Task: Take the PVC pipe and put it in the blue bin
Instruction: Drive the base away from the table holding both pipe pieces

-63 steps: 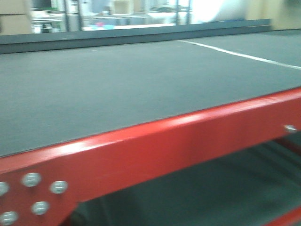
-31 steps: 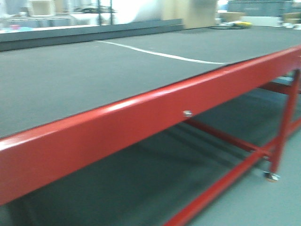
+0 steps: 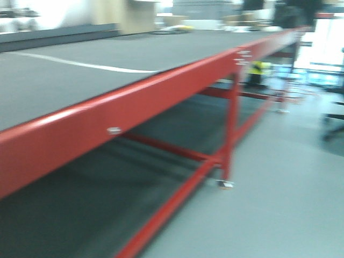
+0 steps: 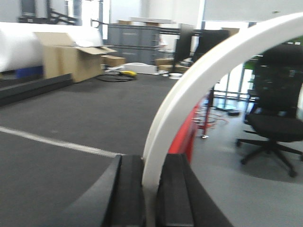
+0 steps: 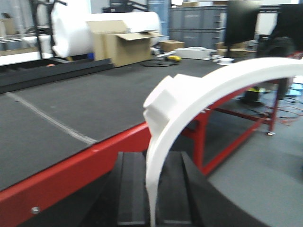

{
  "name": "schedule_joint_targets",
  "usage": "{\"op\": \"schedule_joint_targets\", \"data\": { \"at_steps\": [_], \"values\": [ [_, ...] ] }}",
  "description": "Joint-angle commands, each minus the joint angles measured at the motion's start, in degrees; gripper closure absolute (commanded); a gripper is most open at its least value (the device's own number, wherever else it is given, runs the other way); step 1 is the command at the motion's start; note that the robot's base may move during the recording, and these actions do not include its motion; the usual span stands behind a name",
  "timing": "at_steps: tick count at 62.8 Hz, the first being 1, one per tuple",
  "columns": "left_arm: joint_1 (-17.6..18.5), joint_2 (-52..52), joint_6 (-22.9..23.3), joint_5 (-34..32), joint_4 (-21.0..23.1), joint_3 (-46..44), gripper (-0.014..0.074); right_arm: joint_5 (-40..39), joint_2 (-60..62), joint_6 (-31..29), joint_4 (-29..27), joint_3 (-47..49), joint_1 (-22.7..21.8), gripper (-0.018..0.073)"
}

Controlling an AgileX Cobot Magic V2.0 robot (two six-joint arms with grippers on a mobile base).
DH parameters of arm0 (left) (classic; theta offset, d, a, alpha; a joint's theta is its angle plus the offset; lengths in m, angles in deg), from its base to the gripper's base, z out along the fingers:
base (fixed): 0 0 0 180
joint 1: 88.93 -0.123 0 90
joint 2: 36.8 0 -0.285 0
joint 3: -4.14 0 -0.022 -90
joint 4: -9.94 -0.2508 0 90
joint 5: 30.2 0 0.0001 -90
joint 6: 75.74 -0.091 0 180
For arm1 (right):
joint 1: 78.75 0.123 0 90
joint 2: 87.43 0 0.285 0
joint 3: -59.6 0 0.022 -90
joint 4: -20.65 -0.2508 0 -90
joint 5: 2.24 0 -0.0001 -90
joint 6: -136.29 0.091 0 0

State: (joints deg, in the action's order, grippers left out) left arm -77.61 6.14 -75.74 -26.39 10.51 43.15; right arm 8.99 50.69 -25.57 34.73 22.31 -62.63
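Right gripper (image 5: 151,160) pinches my PVC pipe (image 5: 170,101) by its end, left gripper (image 4: 150,163) a white strip (image 4: 199,71); pipe looks light, stiff.

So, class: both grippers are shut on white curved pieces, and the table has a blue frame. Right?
No. The frame is red, as the front view shows. The rest stands: the left gripper is shut on an arc strip, the right gripper on the PVC pipe, both white and curved.

I see a long red-framed table (image 3: 161,91), dark grey mat on top, white line (image 3: 80,64) crossing it toward ten o'clock, open cardboard box (image 4: 71,59) at its far end.
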Motion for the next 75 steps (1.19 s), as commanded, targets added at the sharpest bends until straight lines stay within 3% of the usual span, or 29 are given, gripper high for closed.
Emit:
{"op": "schedule_joint_targets", "data": {
  "at_steps": [1,75],
  "values": [
    [0.39,-0.40,0.00,-1.71,0.60,-0.17,0.0707,-1.17,0.23,-0.39,0.70,0.12,-0.12,0.0722],
    [0.39,-0.40,0.00,-1.71,0.60,-0.17,0.0707,-1.40,0.23,-0.39,0.70,0.12,-0.12,0.0722]
  ]
}}
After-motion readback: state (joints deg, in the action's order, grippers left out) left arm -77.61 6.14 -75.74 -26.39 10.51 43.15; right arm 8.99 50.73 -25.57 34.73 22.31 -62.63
